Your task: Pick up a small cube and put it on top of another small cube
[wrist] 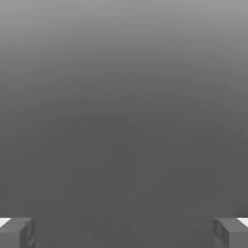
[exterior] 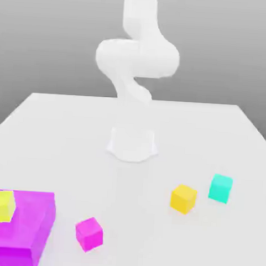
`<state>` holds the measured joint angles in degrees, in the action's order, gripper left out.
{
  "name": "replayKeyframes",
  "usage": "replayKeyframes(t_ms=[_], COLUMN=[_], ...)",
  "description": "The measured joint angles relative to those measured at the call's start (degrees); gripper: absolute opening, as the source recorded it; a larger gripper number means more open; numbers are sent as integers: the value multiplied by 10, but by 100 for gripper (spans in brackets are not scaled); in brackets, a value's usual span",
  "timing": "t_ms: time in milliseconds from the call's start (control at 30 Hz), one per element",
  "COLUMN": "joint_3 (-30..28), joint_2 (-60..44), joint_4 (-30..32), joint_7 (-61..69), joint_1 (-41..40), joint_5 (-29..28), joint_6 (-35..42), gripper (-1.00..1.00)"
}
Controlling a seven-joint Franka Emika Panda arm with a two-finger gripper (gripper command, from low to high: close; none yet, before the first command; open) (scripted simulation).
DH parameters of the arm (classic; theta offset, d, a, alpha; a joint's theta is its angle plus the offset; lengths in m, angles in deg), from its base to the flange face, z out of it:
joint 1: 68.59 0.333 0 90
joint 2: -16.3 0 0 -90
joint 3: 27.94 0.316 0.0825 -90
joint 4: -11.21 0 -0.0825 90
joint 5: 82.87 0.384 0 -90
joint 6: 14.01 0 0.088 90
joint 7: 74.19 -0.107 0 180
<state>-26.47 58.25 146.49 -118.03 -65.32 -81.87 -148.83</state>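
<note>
Btwn the two fingertips of the black two-finger gripper (wrist: 124, 233), nothing held; jaws wide. Well apart from the hand, on the white flat tabletop (exterior: 127, 212): small magenta cube (exterior: 89, 234), small orange cube (exterior: 183, 198) & small cyan cube (exterior: 220, 188), orange near cyan. Also away from hand, small yellow cube (exterior: 0, 206) sits atop big flat purple block (exterior: 27, 223), exterior view's left, nr magenta cube.

Layout on the white tabletop (exterior: 146, 224), from the exterior view's left to right: yellow cube (exterior: 0, 207) on purple block (exterior: 30, 220); magenta cube (exterior: 89, 234) near that block; orange cube (exterior: 183, 198), farther back; turquoise cube (exterior: 220, 188), near the orange one and slightly behind it.
</note>
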Motion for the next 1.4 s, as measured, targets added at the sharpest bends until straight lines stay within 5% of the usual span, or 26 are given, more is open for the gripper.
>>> replayKeyframes(t_ms=[600, 700, 867, 900, 1133, 1400], joint_3=[181, 168, 35, 21, 23, 102], joint_2=[-375, -442, -547, -557, -555, -402], joint_4=[296, 301, 283, 281, 281, 311], joint_7=[137, 88, 7, 4, 1, 129], joint_1=[268, 283, 389, 401, 400, 361], joint_5=[28, -49, -159, -163, -166, -3], joint_6=[-278, -330, -413, -422, -420, -298], gripper=[0, 0, 0, -100, -100, -100])
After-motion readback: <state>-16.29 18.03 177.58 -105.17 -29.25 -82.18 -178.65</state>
